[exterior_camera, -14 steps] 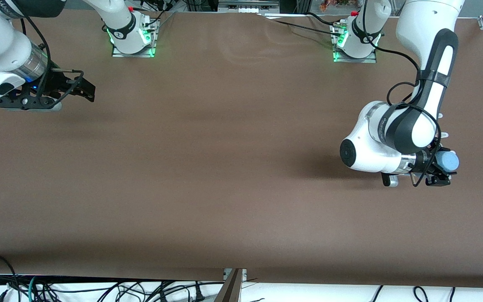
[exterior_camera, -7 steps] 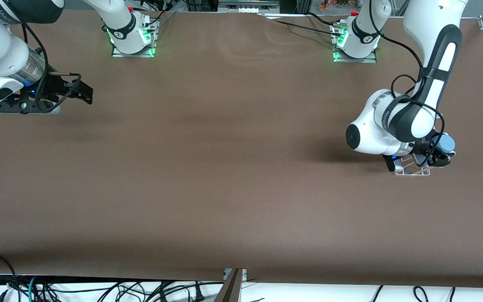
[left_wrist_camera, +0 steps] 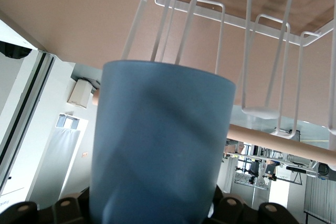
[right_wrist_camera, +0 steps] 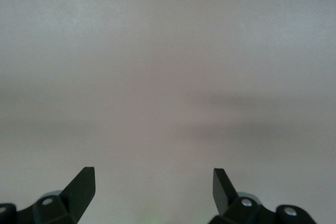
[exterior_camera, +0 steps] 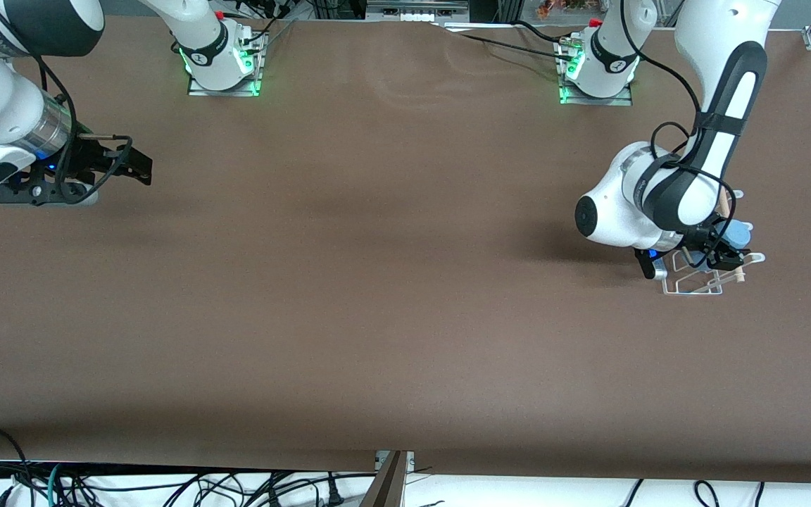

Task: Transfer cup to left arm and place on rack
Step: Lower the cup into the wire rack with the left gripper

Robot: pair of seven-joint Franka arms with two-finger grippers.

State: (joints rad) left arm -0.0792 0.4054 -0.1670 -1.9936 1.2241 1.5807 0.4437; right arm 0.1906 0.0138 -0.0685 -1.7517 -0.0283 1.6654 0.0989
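The left tool (exterior_camera: 724,252) is pinching the cup (exterior_camera: 736,232) and holds it right over the rack (exterior_camera: 694,284), which stands on the surface (exterior_camera: 377,296) toward the left arm's end. From the left wrist, the cup (left_wrist_camera: 160,145) points its long axis straight at the rack's wire loops (left_wrist_camera: 210,35), with the wooden dowel (left_wrist_camera: 278,142) crossing just past its rim. My guess is those loops are what it must line up with. The right tool (exterior_camera: 136,163) waits with fingers spread, well apart from the rack.

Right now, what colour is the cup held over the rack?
Light blue; the cup shows best in the left wrist view.
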